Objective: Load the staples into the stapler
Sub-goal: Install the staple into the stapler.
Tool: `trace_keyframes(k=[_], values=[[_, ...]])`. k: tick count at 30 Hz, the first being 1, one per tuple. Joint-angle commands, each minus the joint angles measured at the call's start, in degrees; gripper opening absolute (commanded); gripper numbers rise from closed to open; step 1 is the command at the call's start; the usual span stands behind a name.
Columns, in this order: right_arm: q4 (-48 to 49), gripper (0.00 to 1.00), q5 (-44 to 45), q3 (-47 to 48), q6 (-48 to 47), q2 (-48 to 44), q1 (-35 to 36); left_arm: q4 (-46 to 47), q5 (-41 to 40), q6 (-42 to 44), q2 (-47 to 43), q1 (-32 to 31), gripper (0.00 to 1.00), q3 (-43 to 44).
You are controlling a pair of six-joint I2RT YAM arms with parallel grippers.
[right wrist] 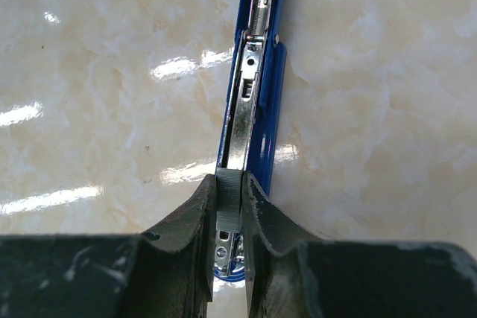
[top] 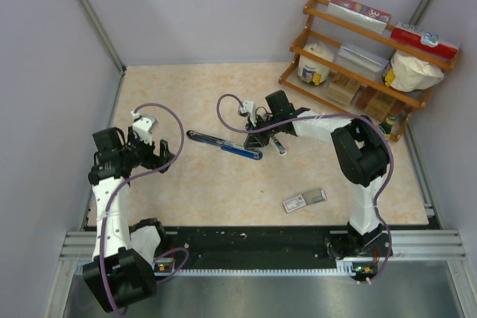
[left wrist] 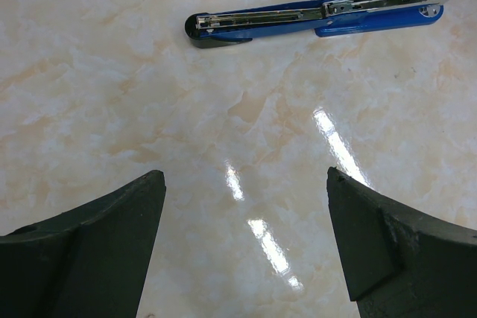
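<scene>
At the centre of the surface [top: 186,199] the opened stapler [top: 223,144] is met at its 4 o'clock end by the right fingers [right wrist: 190,221], closed on seemingly the staples [right wrist: 228,202], a light, brittle strip best pinched edgewise; the left fingers [left wrist: 97,236] are spread empty.

On table [top: 186,191]: stapler [top: 223,144] centre, staple box [top: 304,200] before it, rack [top: 358,72] behind-right.

wooden shelf rack [top: 358,33] back right, holding boxes, jars; marbled table [top: 186,191]
</scene>
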Motion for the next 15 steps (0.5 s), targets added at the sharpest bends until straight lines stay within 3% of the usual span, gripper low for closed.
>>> trace_keyframes(k=[1, 15], values=[[1.38, 0.12, -2.02, 0.12, -0.89, -1.26, 0.1, 1.06, 0.65, 0.44, -0.49, 0.49, 0.93, -0.1], [0.86, 0.11, -2.2, 0.74, 0.52, -0.11, 0.1, 1.06, 0.74, 0.53, -0.4, 0.49, 0.93, -0.1]])
